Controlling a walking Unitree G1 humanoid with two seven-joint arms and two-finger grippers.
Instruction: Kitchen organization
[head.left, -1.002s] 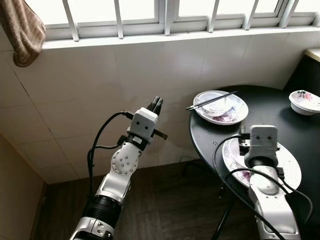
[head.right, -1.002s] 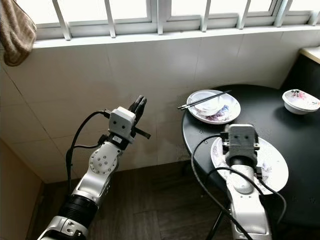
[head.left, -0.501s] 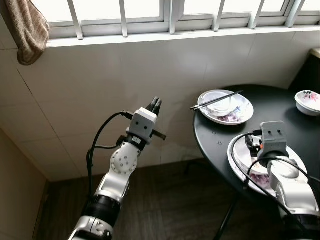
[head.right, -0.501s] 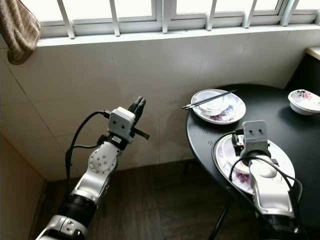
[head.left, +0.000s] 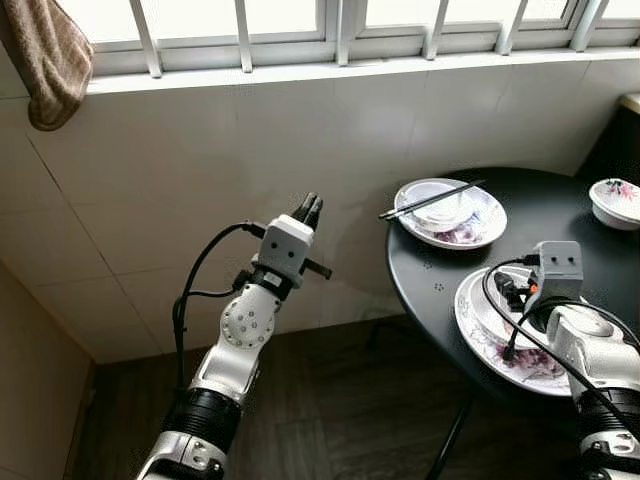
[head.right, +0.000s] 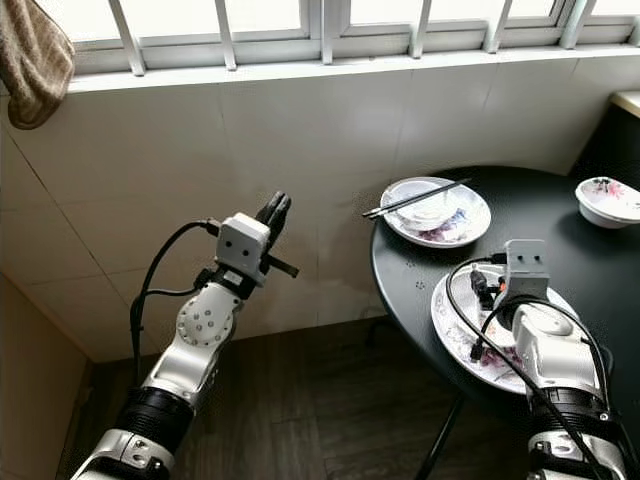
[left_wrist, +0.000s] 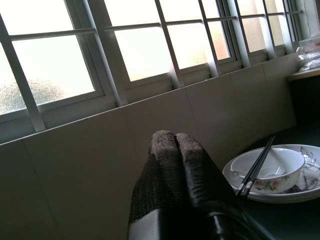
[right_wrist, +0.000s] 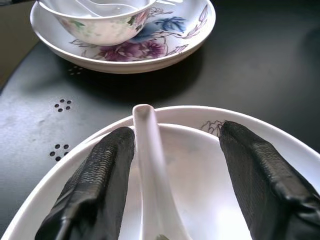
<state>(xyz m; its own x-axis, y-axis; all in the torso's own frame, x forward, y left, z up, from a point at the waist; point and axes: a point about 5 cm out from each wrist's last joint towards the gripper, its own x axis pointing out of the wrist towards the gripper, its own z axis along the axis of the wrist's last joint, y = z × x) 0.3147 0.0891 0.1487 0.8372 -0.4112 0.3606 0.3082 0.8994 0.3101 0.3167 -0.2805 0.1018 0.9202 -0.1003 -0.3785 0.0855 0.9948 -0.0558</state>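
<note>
My right gripper (right_wrist: 175, 170) is open and held low over a white bowl (right_wrist: 205, 185) that sits on the near floral plate (head.left: 478, 335). A white spoon (right_wrist: 150, 170) lies in that bowl between the fingers, close to one fingertip (right_wrist: 100, 175). Further back on the round black table (head.left: 430, 275) is a second floral plate (head.left: 487, 222) carrying a small bowl (left_wrist: 272, 172) with black chopsticks (head.left: 428, 200) across it. My left gripper (head.left: 311, 208) is shut and empty, raised in front of the tiled wall, left of the table.
A small flowered bowl (head.left: 615, 203) stands at the table's far right. A brown towel (head.left: 45, 60) hangs at the upper left under the barred window (head.left: 240, 30). Dark wooden floor (head.left: 330, 410) lies below the left arm.
The view has shifted a little. My right wrist has swung to the right over the near plate, so the gripper now points leftward across the bowl. The left arm has held its pose.
</note>
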